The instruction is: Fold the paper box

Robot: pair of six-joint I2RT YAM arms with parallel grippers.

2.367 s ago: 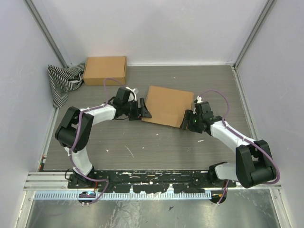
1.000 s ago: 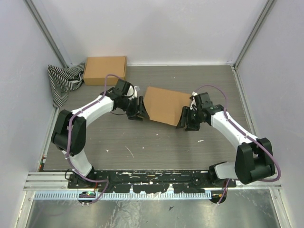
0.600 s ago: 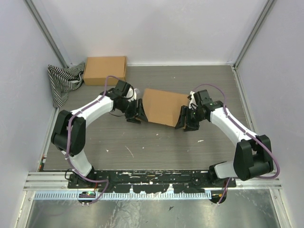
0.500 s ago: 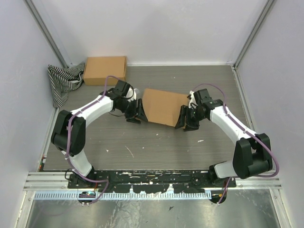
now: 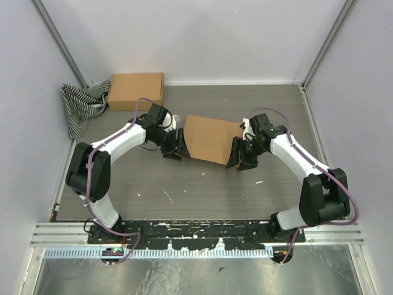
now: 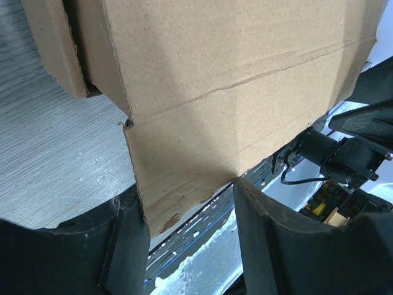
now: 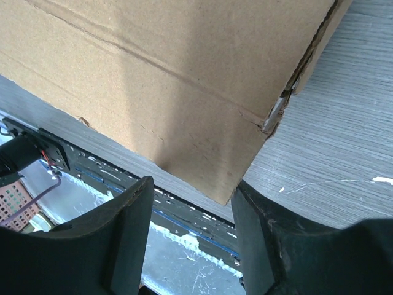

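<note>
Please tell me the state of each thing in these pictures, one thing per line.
paper box: large creased panel facing up, lying askew between the two grippers.
left gripper: open, straddling a corner of the box.
right gripper: open, straddling another corner of the box.
second cardboard box: closed, fully formed, at the back left.
striped cloth: crumpled, by the left wall.

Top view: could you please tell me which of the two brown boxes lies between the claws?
The paper box mid-table, flanked by the left claw and right claw; the other box sits by the striped cloth.
</note>
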